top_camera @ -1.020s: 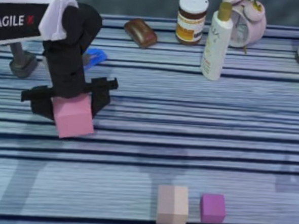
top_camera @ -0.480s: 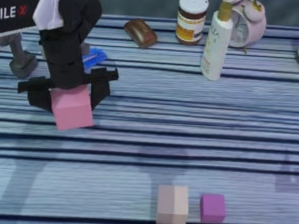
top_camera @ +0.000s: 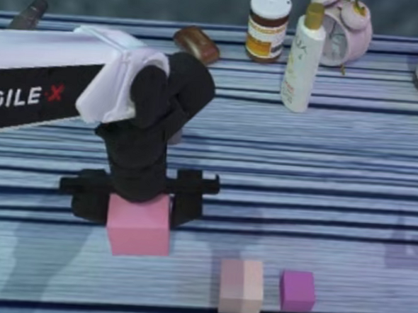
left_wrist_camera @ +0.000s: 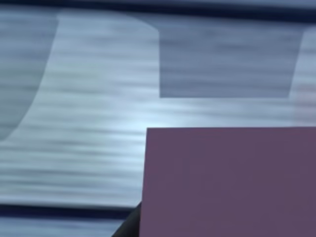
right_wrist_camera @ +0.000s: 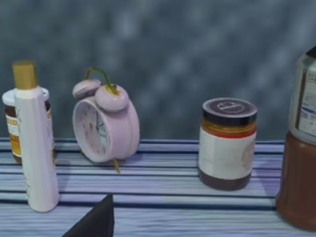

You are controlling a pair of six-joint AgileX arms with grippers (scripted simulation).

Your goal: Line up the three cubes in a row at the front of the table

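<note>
At the front edge of the table [top_camera: 376,209], the peach cube [top_camera: 241,286] and purple cube [top_camera: 297,290] sit side by side. Just left of them and slightly farther back, my left gripper [top_camera: 139,202] points straight down, clamped on the pink cube [top_camera: 139,224]. Along the far edge stand a bottle [top_camera: 302,57], jar [top_camera: 267,25] and alarm clock [top_camera: 342,26].

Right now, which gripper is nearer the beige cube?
Left. The left gripper holds the pink cube just left of the beige cube. The right gripper is out of the top view, facing the jars at the back.
</note>
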